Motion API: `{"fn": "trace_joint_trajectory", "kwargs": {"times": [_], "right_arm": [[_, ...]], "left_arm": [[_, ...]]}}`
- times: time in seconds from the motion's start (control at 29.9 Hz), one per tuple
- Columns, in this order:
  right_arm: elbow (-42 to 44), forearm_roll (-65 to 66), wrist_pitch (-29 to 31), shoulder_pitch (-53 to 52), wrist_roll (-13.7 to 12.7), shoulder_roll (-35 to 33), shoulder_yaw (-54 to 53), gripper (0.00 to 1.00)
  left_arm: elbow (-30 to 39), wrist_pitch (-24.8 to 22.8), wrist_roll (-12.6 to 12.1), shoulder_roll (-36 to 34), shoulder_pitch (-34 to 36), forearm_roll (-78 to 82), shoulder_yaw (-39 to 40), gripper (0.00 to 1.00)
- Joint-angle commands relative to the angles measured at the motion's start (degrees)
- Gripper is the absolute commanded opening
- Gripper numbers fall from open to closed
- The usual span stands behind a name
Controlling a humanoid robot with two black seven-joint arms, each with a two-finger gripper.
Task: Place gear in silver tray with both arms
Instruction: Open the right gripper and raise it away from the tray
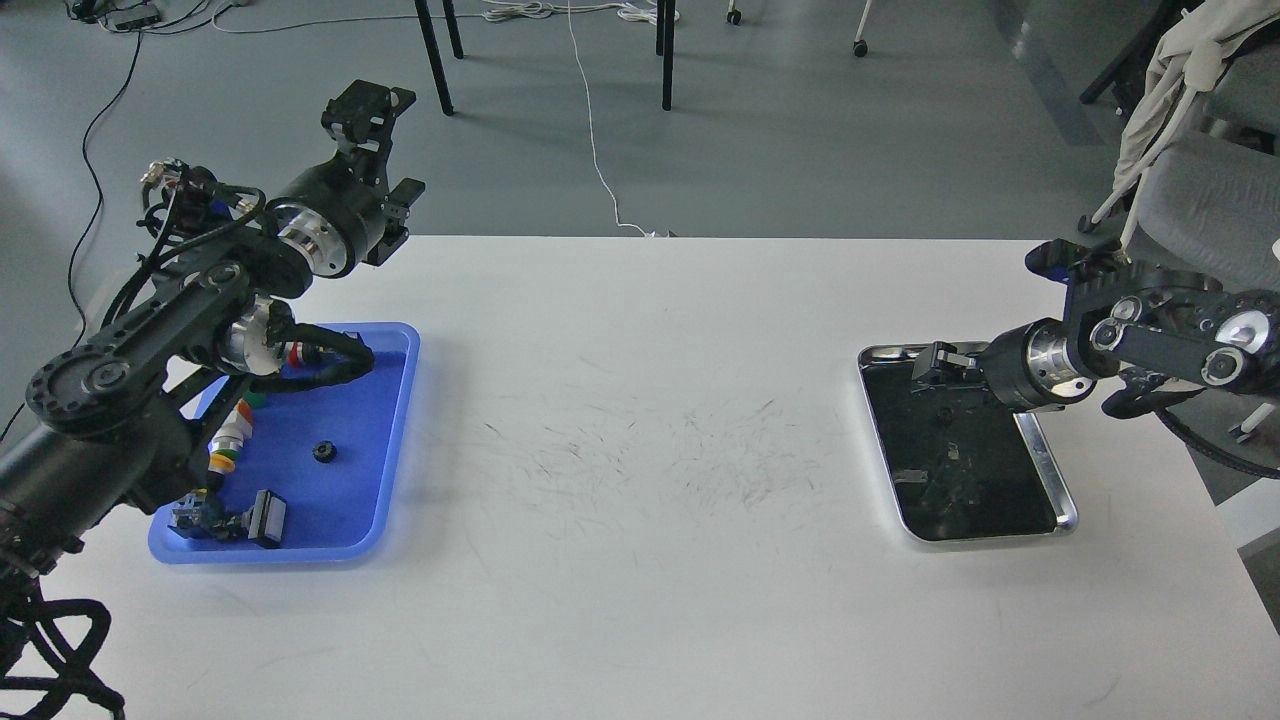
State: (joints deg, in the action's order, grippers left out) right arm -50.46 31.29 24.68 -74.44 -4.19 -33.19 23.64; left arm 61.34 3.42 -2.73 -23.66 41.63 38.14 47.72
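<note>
A blue plastic tray (385, 440) sits at the table's left, holding a small black gear (323, 452) and assorted small parts. The left gripper (385, 150) is raised above the tray's far end, fingers spread wide, holding nothing. On the right, the silver tray (1048, 462) lies on the white table (640, 400). The right gripper (935, 365) hovers over its far end; its fingers cannot be told apart.

Even, soft overhead light from where I sit; the white worktop (640, 450) reads bright, shadows stay faint, the silver tray (1045, 470) at three o'clock mirrors darkly, focus sharp throughout.
</note>
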Motion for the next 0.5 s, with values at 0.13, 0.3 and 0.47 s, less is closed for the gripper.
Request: {"fn": "trace_joint_trajectory", "kwargs": {"times": [0.13, 0.3, 0.47], "right_arm": [[4.8, -5.2, -0.8, 3.1, 0.4, -4.6, -33.7, 0.96], [6.4, -27.8, -0.7, 11.0, 0.2, -4.1, -55.8, 0.96], [3.3, -52.6, 0.4, 26.2, 0.8, -4.4, -66.4, 0.97]], "left_arm": [[0.1, -0.2, -0.2, -0.2, -0.1, 0.0, -0.1, 0.98], [2.9, -0.9, -0.8, -3.2, -1.0, 0.0, -0.2, 0.98], [13.8, -7.3, 0.1, -17.3, -7.3, 0.2, -3.2, 0.98]]}}
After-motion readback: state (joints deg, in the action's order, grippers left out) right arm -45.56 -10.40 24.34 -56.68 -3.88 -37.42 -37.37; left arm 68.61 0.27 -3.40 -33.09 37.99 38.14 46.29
